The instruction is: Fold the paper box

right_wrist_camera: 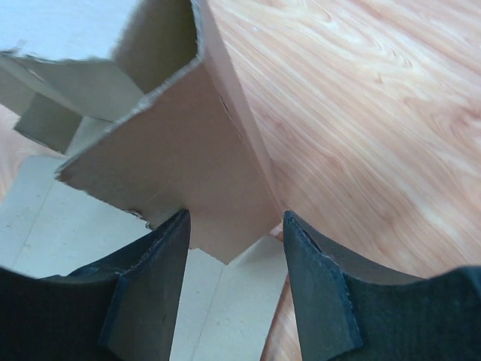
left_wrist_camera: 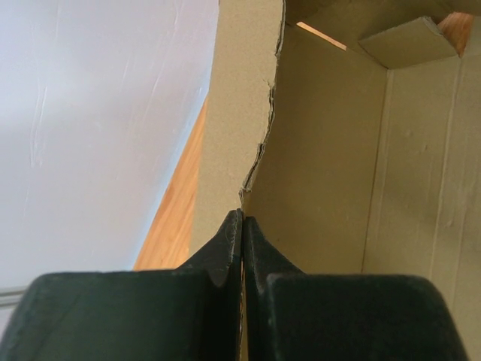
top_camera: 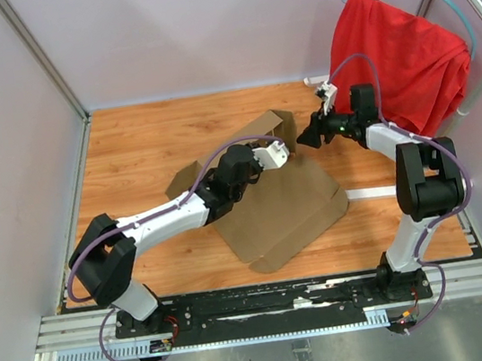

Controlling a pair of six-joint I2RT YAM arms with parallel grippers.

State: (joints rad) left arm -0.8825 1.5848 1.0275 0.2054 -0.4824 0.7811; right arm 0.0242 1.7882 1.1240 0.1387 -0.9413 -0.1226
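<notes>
The wooden table [top_camera: 127,143] carried the paper box [top_camera: 291,209], most of it lying flat as a wide brown sheet in the middle, just in front of the two arms. Along the sheet's far edge one long wall [top_camera: 248,134] stood raised. Its length ran from the left side toward the far right, and it ended close to the red cloth [top_camera: 395,57] hanging at the back corner.

At that right-hand end a small end flap [right_wrist_camera: 188,158] stuck out from the wall, its corner pointing straight back at the right wrist. The right arm was the nearer one to this flap and came at it from the right, nose toward the wall's end.

The left gripper [left_wrist_camera: 241,218] reached in from the left and was pinched tight on the thin upper edge of the wall, the card coming up from between its closed tips.

The right gripper [right_wrist_camera: 237,226] stood about half apart, holding nothing. The jaws sat just short of the flap's corner, with a gap showing on the right side. Whether the left finger [right_wrist_camera: 150,278] touched the card could not be told.

Judged from this, the coming move turned on the flap still lying just beyond those jaws, ready to be pinched or pushed inward
</notes>
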